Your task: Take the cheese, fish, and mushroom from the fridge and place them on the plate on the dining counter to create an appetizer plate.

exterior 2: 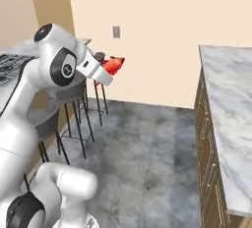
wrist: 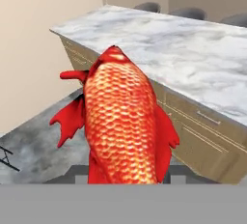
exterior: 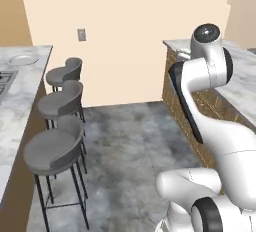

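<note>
Gripper [exterior 2: 109, 71] closed on the fish [wrist: 126, 121], carried in mid-air above the floor [exterior: 130, 146] between the two counters. Fish is scaly, plump through the middle, probably stiff and light, a bit slick; the thick body is the place to hold, not the thin fins. Fingertips hidden behind the fish in the hand view, so the exact contact is unclear. Stools [exterior: 55, 151] line the left side. Far left, the plate [exterior: 23, 60] sits on the dining counter [exterior: 10, 126].
</note>
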You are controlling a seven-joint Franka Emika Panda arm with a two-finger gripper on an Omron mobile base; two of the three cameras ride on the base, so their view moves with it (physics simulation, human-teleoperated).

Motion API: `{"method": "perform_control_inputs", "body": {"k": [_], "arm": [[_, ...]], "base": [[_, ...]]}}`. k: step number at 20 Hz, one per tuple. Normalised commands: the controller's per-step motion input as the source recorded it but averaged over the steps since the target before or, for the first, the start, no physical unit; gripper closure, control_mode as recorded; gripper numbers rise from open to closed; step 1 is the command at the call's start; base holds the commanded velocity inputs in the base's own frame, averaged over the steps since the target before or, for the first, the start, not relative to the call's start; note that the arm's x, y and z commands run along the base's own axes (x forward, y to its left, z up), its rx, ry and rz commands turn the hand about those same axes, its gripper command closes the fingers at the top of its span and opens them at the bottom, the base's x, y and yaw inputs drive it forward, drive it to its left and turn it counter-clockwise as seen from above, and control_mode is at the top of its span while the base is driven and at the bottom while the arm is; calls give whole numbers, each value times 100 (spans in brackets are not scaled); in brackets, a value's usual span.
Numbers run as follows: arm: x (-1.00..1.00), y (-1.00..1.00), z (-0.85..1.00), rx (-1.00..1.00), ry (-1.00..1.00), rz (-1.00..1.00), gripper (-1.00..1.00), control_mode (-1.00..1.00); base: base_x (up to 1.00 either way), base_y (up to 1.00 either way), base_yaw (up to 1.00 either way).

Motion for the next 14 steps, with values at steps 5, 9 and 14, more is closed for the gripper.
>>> {"method": "perform_control_inputs", "body": {"k": [5,9,14], "arm": [[0,0,0,0,0,0,100,100],[0,0,0,0,0,0,100,100],[0,0,0,0,0,0,100,100]], "base": [[100,-64,54],[100,-58,57],[100,-67,55]]}}
